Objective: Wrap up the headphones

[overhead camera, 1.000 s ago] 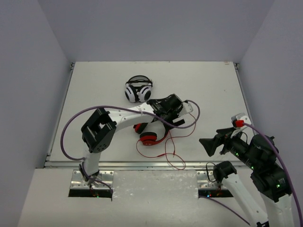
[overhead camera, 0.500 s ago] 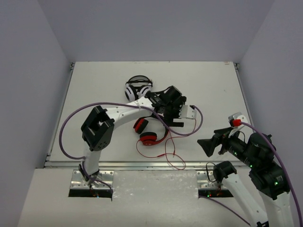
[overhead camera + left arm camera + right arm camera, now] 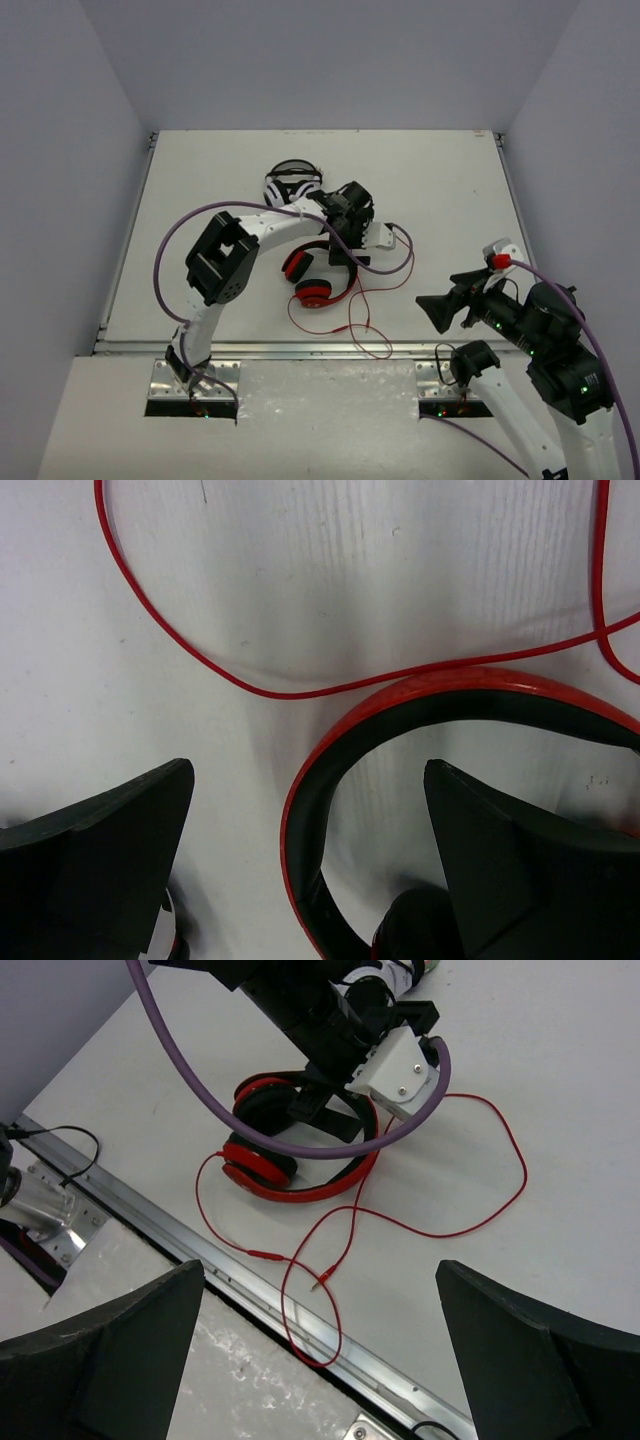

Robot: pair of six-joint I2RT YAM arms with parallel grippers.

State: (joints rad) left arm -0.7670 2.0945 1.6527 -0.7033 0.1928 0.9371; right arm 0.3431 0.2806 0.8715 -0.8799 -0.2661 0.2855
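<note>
The red headphones (image 3: 313, 293) lie on the white table near the middle front, ear cups to the left and the headband curving right. In the left wrist view the red headband with its black lining (image 3: 400, 695) arcs between my fingers. My left gripper (image 3: 345, 257) (image 3: 308, 770) is open and low over the headband, one finger (image 3: 100, 850) outside it and the other (image 3: 530, 860) inside. The thin red cable (image 3: 375, 300) (image 3: 250, 680) lies in loose loops to the right and front. My right gripper (image 3: 435, 308) (image 3: 320, 1270) is open and empty, raised at the front right, looking down at the headphones (image 3: 300, 1175).
White-and-black headphones (image 3: 292, 188) lie just behind the left arm's wrist. One cable loop (image 3: 310, 1340) hangs over the metal rail (image 3: 300, 350) at the table's front edge, with the plug (image 3: 320, 1278) beside it. Grey walls close in the table's left, back and right sides.
My left gripper has swung left and down from the right of the headphones onto the headband, its wrist turning. The right arm has barely moved. The headphones lie where they were.
</note>
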